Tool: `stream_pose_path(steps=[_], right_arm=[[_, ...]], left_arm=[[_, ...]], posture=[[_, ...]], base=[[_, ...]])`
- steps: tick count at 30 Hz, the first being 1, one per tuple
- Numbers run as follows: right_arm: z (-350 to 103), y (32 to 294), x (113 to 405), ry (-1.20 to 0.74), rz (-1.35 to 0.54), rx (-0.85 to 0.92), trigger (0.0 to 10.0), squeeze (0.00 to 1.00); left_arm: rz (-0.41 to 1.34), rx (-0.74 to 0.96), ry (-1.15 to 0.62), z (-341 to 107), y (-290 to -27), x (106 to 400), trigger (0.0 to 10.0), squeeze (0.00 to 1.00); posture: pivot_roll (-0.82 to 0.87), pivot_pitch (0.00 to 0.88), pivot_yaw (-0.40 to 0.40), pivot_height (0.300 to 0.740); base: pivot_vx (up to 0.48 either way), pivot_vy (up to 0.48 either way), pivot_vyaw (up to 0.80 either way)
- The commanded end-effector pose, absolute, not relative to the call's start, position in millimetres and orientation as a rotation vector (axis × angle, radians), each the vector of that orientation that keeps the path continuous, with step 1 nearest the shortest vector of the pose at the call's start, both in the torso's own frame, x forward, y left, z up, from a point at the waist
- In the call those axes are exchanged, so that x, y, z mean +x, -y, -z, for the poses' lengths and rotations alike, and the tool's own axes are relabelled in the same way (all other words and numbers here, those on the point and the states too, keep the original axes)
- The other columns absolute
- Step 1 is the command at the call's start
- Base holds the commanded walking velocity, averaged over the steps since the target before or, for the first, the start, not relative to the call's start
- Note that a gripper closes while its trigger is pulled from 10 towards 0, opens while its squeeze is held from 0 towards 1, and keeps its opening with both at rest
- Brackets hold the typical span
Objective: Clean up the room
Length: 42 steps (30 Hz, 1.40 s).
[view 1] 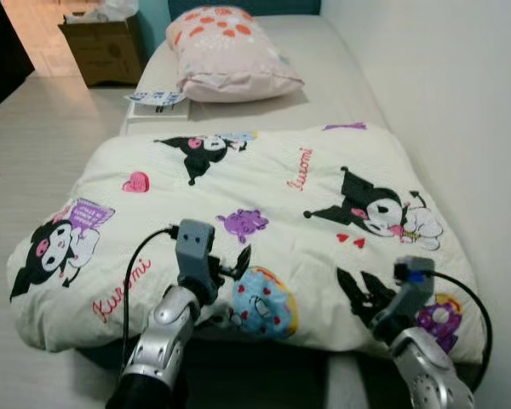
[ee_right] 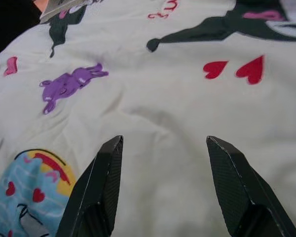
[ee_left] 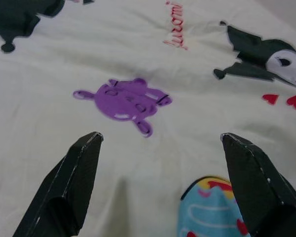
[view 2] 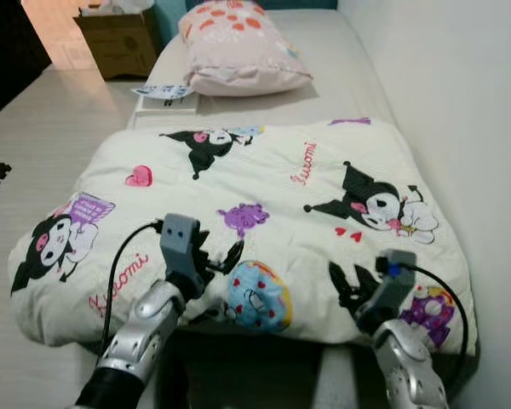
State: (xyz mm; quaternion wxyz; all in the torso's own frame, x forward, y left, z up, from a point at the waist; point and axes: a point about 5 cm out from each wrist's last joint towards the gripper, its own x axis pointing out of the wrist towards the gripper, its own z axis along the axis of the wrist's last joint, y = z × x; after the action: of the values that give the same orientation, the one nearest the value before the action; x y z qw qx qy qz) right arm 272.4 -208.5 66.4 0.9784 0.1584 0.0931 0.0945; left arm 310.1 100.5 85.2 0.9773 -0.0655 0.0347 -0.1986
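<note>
While both grippers hover over near edge of quilt (view 1: 264, 213), main risk judged: thick padding slips from shallow pinch, or only top layer is caught, so quilt is dragged askew toward floor at 9 o'clock. Left gripper (ee_left: 160, 168): fingers spread wide, nothing held, poised above fabric at 6 o'clock of purple print (ee_left: 124, 101). Right gripper (ee_right: 163, 173): fingers likewise parted, empty, above fabric at 6 o'clock of red hearts (ee_right: 237, 69). Quilt is spread on bed (view 1: 341, 85); pillow (view 1: 230, 51) lies at 12 o'clock.

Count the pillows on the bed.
1: the pink pillow lies at the head of the bed, beyond the folded comforter. Others could be hidden under it.
</note>
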Motion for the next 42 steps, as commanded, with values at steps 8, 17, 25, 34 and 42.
stream_pose_path(steps=[8,17,25,34,42], right_arm=[[-15.9,196.1,263.0,-0.395,-0.174,0.303,10.0,0.0],[1.7,195.2,256.9,-0.471,-0.168,0.301,10.0,0.0],[27.4,201.2,243.2,-0.585,-0.119,0.265,10.0,0.0],[35.0,201.4,237.8,-0.617,-0.107,0.276,10.0,0.0],[54.4,209.5,217.9,-0.772,-0.061,0.147,10.0,0.0]], left_arm=[[0.32,-0.092,-0.279,-23.9,-128.5,286.8,10.0,0.0],[0.214,-0.116,-0.465,20.7,-153.1,256.8,10.0,0.0],[0.14,-0.118,-0.572,41.5,-168.3,237.5,10.0,0.0],[0.124,-0.141,-0.537,35.9,-174.1,245.4,10.0,0.0],[0.14,-0.138,-0.559,38.1,-169.9,245.2,10.0,0.0]], posture=[[-0.1,0.0,0.007,0.554],[-0.11,0.0,0.003,0.582],[-0.11,0.0,0.009,0.61],[-0.1,0.0,0.014,0.634],[-0.11,0.0,0.021,0.658]], base=[[0.0,0.0,0.0],[0.0,0.0,0.0],[0.0,0.0,0.0],[0.0,0.0,0.0],[0.0,0.0,0.0]])
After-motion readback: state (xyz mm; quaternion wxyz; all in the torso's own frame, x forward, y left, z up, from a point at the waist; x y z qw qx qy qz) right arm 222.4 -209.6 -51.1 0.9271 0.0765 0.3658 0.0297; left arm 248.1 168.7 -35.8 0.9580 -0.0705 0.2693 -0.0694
